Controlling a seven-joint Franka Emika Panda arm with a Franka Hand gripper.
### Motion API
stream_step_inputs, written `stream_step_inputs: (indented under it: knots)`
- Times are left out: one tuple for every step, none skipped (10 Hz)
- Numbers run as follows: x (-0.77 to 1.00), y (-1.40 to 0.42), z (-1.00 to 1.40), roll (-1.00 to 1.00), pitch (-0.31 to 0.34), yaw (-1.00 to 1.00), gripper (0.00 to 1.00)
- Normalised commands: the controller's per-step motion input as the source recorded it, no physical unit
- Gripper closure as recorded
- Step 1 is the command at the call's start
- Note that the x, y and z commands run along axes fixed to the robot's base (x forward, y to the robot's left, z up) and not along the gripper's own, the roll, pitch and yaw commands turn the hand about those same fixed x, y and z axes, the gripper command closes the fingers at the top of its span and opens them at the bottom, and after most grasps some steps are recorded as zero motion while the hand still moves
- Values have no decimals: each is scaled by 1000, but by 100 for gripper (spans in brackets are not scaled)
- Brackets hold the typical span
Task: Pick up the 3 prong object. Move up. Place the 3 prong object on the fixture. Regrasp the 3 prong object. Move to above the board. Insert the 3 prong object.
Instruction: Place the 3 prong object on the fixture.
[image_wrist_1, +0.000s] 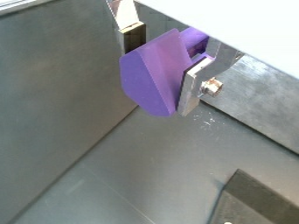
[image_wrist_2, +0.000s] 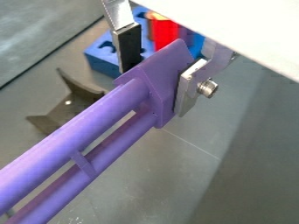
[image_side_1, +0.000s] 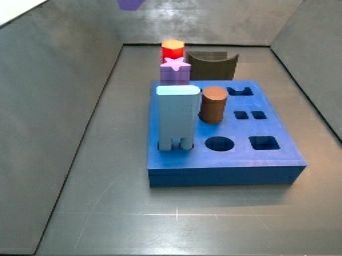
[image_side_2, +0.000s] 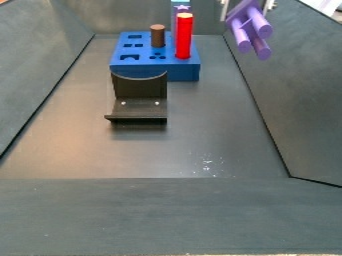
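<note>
**Purple pronged block held high above the bin floor**

In a side view, the bright-blue board (image_side_1: 225, 140) fills the middle of the grey bin floor (image_side_1: 94, 190). A pale-blue block (image_side_1: 175, 118) stands upright in the board at its left, with a brown cylinder (image_side_1: 214, 104) upright just to its right, and several shaped holes lie open further right. In the board's far left part stand a magenta star piece (image_side_1: 174, 67) and a red post (image_side_1: 173, 48), the dark fixture (image_side_1: 211, 64) behind the board. Only a sliver of the 3 prong object (image_side_1: 130, 4) shows at the top edge, well above the floor.

In the opposite side view, the fixture (image_side_2: 138, 106) sits on the floor in front of the board (image_side_2: 147, 60), and the 3 prong object (image_side_2: 250, 28) hangs in the air at the upper right, well apart from both, tilted with its prongs pointing downward.

In both wrist views, the gripper (image_wrist_1: 163, 63) pinches the 3 prong object (image_wrist_1: 152, 77) between its silver fingers (image_wrist_1: 197, 86). The violet block's long ribbed body (image_wrist_2: 93, 157) stretches away from the gripper (image_wrist_2: 158, 63), with board and fixture visible beyond.
</note>
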Motion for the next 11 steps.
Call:
stream_step_inputs:
  knots:
    - [1000,-78,-16,101,-58,254,100]
    - [1000,-70,-21,96,-50,188,100]
    - [1000,-56,-30,104,-34,111,100]
    - [1000,-53,-35,110,-27,89,100]
    - [1000,-45,-41,125,-11,65,100]
    - [1000,-35,-48,140,7,52,100]
    - [1000,-32,-52,152,15,49,100]
    - [1000,-151,-87,-1000,105,98,100]
    - [1000,-153,-87,-1000,107,98,100]
    - [1000,-119,-71,-1000,109,78,100]
    - [1000,-102,-59,-1000,115,70,100]
